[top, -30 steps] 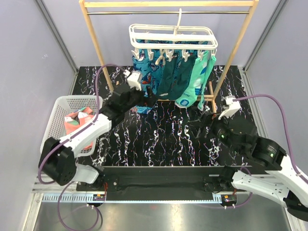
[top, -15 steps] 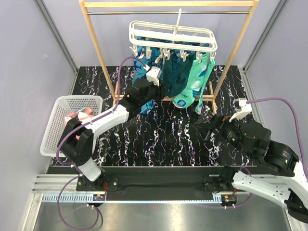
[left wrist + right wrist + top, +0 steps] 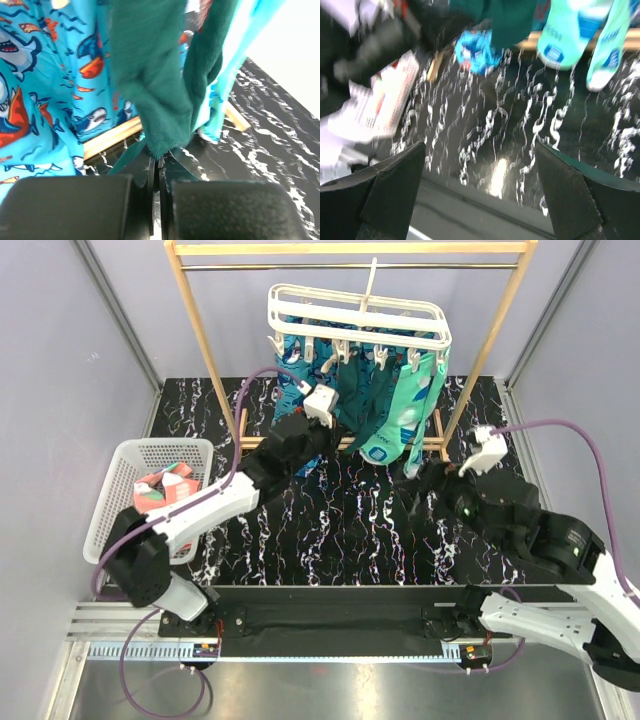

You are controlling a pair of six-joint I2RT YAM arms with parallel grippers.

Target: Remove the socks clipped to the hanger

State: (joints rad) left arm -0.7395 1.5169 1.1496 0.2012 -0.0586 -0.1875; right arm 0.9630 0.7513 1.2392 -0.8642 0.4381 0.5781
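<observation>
The white hanger [image 3: 355, 320] hangs from the wooden rail with socks clipped under it: a blue shark-print sock [image 3: 293, 380], a dark teal sock [image 3: 368, 400] and a mint-green sock [image 3: 405, 420]. My left gripper [image 3: 330, 437] is shut on the lower tip of the dark teal sock [image 3: 150, 90], pinched between its fingers at the left gripper [image 3: 159, 167]. The shark-print sock [image 3: 45, 95] hangs to its left. My right gripper [image 3: 415, 485] stands open above the table, below the mint-green sock [image 3: 565, 40], with nothing between the jaws of the right gripper [image 3: 480, 192].
A white mesh basket [image 3: 120, 455] at the left holds a coral-pink sock [image 3: 160, 490]. The wooden stand's uprights [image 3: 205, 350] and its foot bar [image 3: 110, 137] frame the hanger. Grey walls close the sides.
My left arm moved a little to the right at the hanger and shut on the dark teal sock's tip. My right arm moved up toward the mint-green sock.
</observation>
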